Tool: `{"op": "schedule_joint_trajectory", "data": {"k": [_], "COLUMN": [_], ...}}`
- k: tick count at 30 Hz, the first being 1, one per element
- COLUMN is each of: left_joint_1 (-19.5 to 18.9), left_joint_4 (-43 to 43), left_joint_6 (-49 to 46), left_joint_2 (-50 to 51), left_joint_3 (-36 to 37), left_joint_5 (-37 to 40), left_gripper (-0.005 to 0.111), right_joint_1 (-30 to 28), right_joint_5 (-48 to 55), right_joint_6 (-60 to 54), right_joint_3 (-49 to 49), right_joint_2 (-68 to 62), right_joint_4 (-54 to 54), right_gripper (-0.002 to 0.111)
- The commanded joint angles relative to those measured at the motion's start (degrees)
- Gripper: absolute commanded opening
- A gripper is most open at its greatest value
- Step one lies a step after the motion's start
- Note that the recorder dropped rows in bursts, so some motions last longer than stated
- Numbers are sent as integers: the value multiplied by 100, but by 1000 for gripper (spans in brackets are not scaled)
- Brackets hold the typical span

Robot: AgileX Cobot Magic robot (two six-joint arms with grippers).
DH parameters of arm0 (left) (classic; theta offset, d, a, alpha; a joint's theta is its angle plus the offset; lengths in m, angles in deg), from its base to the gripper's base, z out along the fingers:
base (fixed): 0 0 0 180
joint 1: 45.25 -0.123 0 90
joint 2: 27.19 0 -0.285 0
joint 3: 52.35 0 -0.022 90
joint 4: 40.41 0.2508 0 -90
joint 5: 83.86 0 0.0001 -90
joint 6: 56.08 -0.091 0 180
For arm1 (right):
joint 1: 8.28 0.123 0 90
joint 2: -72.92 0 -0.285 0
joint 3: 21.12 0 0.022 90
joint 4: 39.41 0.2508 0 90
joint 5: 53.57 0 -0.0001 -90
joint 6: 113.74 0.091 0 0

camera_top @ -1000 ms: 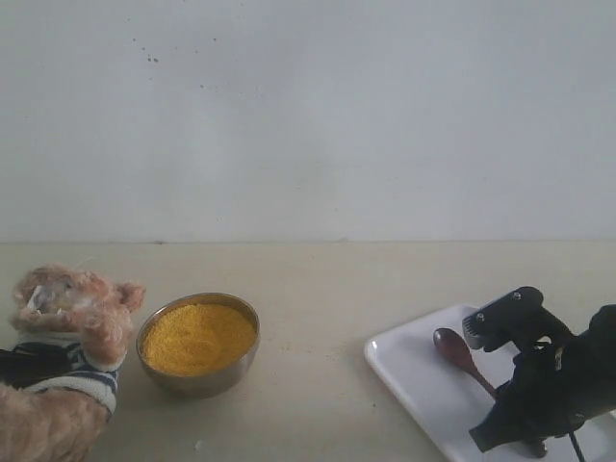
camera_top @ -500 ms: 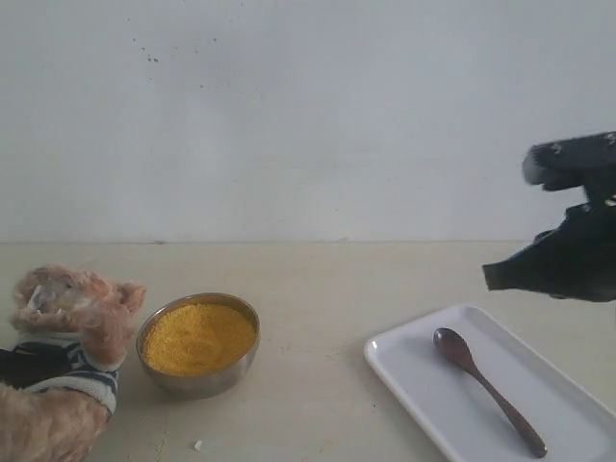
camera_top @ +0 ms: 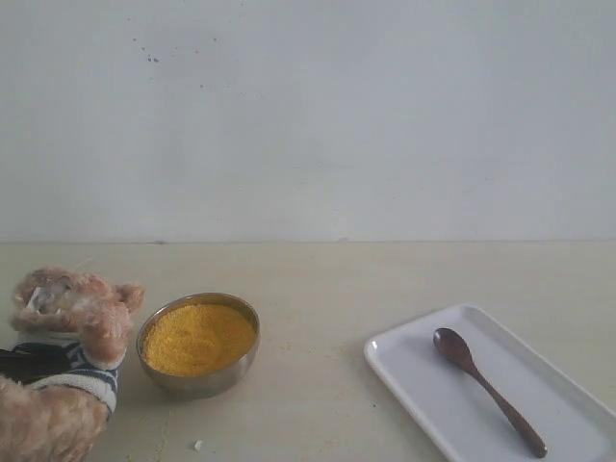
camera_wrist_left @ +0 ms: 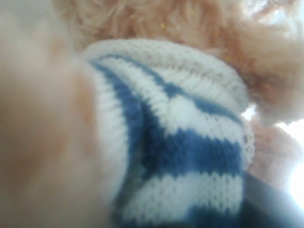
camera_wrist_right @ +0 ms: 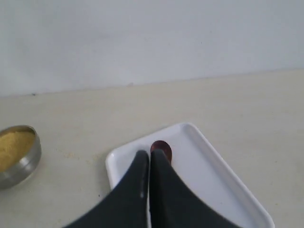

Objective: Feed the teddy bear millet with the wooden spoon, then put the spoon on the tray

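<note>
**Spoon lying on the tray, right jaws pressed together and empty**

The spoon point(camera_top: 486, 388) is lying flat on the tray point(camera_top: 409, 385), folks, and nothing is touching it. Its round end is peeking out just past the tips of the right gripper point(camera_wrist_right: 149, 154), and its handle is running back underneath them, hidden from the wrist camera. Those two dark fingers are sitting tight against each other with no gap and nothing between them. The tray is spreading out below the jaws, and they are hanging clear of it, so high or so far out that the exterior view is not catching them at all.

Well off to one side of the right jaws, the millet point(camera_top: 199, 337) is filling its steel bowl point(camera_top: 202, 380) almost to the rim. The bowl is standing apart from the tray on the pale table point(camera_top: 318, 284).

Just beside the bowl, on the side away from the tray, the teddy bear point(camera_top: 72, 318) is leaning towards the millet. The left gripper is sitting right up against it: the blue-and-white striped shirt point(camera_wrist_left: 180, 142) is filling that wrist camera, blurred, with a few yellow specks clinging to the fur. The left jaws themselves are part-way open, most likely clamped on the bear.

A plain white wall point(camera_top: 308, 115) is closing off the table behind it all.
</note>
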Motion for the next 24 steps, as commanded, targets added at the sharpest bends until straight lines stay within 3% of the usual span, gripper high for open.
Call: {"op": "schedule_joint_trajectory", "data": {"k": [1, 6, 16, 24], "left_joint_1": [5, 5, 5, 5], "left_joint_4": [-49, -49, -49, -49], "left_joint_6": [34, 34, 34, 12], "left_joint_2": [-12, -12, -23, -23], "left_joint_3": [-9, -9, -18, -18], "left_joint_5": [180, 180, 180, 180], "left_gripper": [4, 4, 4, 4], "right_joint_1": [-16, -16, -16, -16], "right_joint_5": [-220, -197, 601, 443], "right_joint_6": [-131, -143, -460, -444], "right_joint_3": [-666, -1070, -1670, -1670], "right_joint_2": [1649, 3196, 2675, 2663], "right_joint_4": [-51, -51, -98, -80], "right_gripper": [0, 0, 0, 0]}}
